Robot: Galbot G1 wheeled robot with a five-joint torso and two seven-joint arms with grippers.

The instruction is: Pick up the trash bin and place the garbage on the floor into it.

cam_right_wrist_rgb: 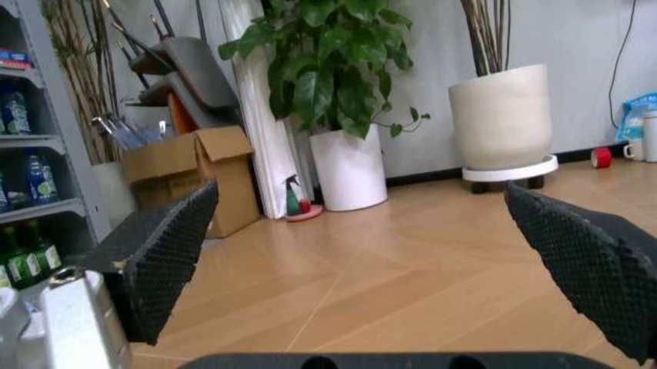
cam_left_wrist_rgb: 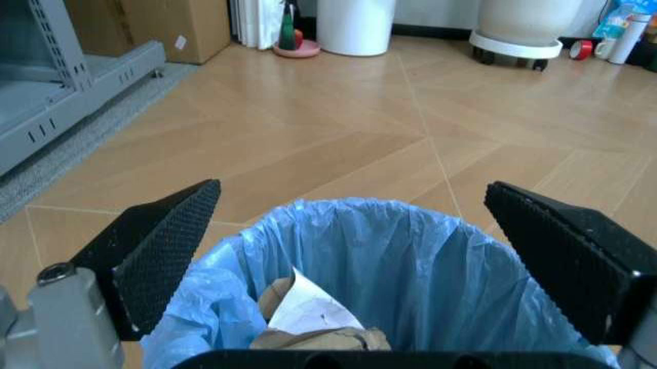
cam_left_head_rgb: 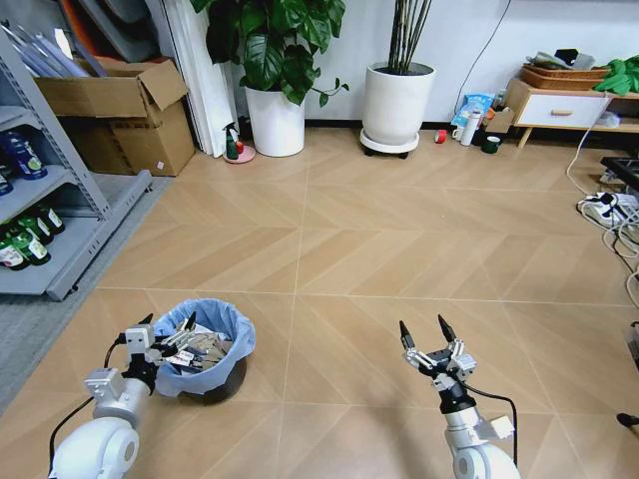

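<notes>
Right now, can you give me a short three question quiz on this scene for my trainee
1. True or false: the trash bin stands on the floor.
2. Which gripper is at the bin's rim? A left gripper, B right gripper
3. Fill in: the bin's liner is light ____.

Key: 1 true. 2 A; the right one hangs open over bare floor. 3 blue; crumpled paper lies inside.

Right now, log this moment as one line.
left gripper: open, at bin rim | bin: on floor, paper inside | right gripper: open, empty, above floor
</notes>
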